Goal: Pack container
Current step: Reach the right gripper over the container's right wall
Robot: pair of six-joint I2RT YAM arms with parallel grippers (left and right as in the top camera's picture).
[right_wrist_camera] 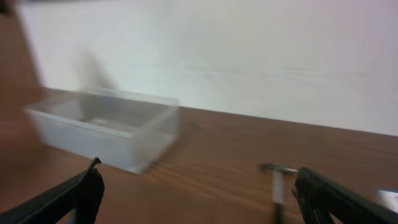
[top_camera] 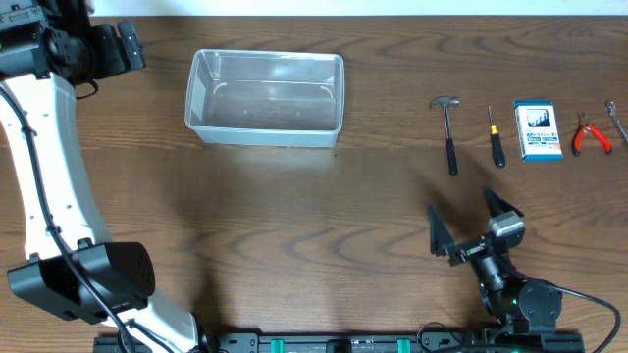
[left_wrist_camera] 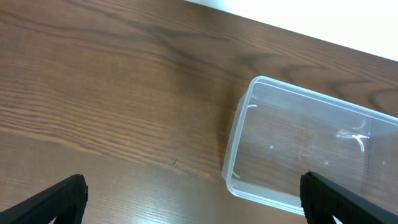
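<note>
1. The right gripper hangs with its two black fingers spread wide and nothing between them. It sits well above the near right part of the counter.
2. The left gripper is also spread wide and holds nothing. In its wrist view only the tips show, at the bottom corners, with bare wood and part of the container between them.
3. The container stands upright on the far left-centre of the counter, long side across, just beside the left gripper. It is well apart from the right one.
4. Beyond the right gripper a hammer, a screwdriver, a blue-and-white box and red-handled pliers lie in a row, apart from one another. Another metal tool is cut off by the right edge.
5. The counter is dark brown wood with a strong wavy grain, matte, running edge to edge in the overhead view.
6. The white left arm curves along the left side, and a black rail runs along the near edge.
7. Behind the far edge rises a plain white wall. The right wrist view is blurred.
</note>
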